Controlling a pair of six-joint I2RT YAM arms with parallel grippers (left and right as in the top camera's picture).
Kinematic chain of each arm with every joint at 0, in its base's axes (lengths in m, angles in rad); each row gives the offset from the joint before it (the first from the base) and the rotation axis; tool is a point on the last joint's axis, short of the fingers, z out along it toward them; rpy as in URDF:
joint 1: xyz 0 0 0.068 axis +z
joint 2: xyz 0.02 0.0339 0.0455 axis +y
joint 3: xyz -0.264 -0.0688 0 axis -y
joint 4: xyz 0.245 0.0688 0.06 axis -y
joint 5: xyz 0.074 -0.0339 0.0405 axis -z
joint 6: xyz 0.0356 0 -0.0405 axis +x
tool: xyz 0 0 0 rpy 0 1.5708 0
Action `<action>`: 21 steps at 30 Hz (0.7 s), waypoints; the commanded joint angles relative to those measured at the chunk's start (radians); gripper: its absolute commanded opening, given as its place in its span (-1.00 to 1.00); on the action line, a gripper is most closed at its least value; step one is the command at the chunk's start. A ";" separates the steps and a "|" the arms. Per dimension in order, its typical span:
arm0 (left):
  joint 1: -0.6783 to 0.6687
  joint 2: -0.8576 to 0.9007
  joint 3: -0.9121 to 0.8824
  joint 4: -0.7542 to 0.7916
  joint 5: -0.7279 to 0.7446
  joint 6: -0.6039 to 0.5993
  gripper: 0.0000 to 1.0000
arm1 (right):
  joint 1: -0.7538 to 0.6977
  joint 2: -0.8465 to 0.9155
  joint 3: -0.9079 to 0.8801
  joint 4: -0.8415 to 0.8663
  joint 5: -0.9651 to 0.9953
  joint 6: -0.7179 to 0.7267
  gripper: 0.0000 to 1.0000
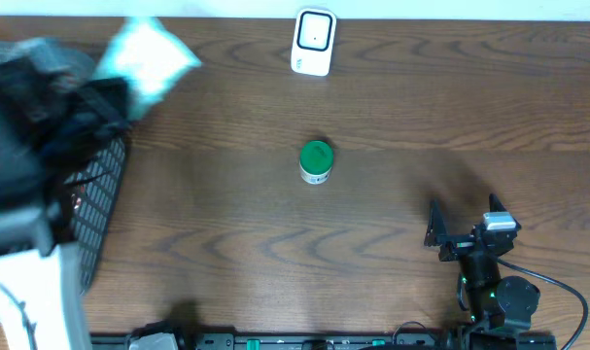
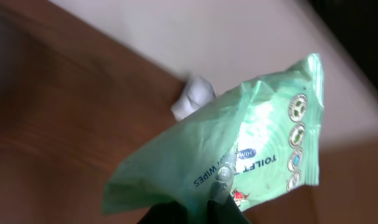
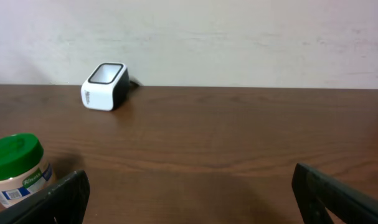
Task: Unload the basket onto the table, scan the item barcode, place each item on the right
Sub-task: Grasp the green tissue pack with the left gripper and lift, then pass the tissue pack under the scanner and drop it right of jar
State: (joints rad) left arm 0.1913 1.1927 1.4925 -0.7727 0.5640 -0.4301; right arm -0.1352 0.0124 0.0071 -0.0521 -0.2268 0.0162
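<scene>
- The worktop is dark brown wood-grain laminate, bare over most of its width, and its far edge meets a plain off-white wall.
- My left tool is clamped narrow on the lower edge of a pale green plastic pack of toilet wipes. The printed face of the pack shows to the wrist camera.
- From overhead the pack is a blur, lifted off the surface at the far left, over the far end of a grey plastic basket.
- A small white barcode scanner box with a dark window stands at the far edge near the middle, well apart from the pack.
- A short white jar with a green screw lid stands upright near the centre of the worktop, on the near side of the scanner.
- My right tool sits low at the near right, its jaws spread wide with nothing between them. It faces the scanner and the wall.
</scene>
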 commanded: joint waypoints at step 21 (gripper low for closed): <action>-0.786 0.769 -0.023 0.386 0.038 0.167 -0.85 | 0.011 -0.004 -0.002 -0.005 0.009 0.013 0.99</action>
State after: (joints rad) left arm -0.5568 1.9141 1.4773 -0.4179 0.5812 -0.2794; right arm -0.1349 0.0128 0.0071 -0.0525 -0.2268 0.0162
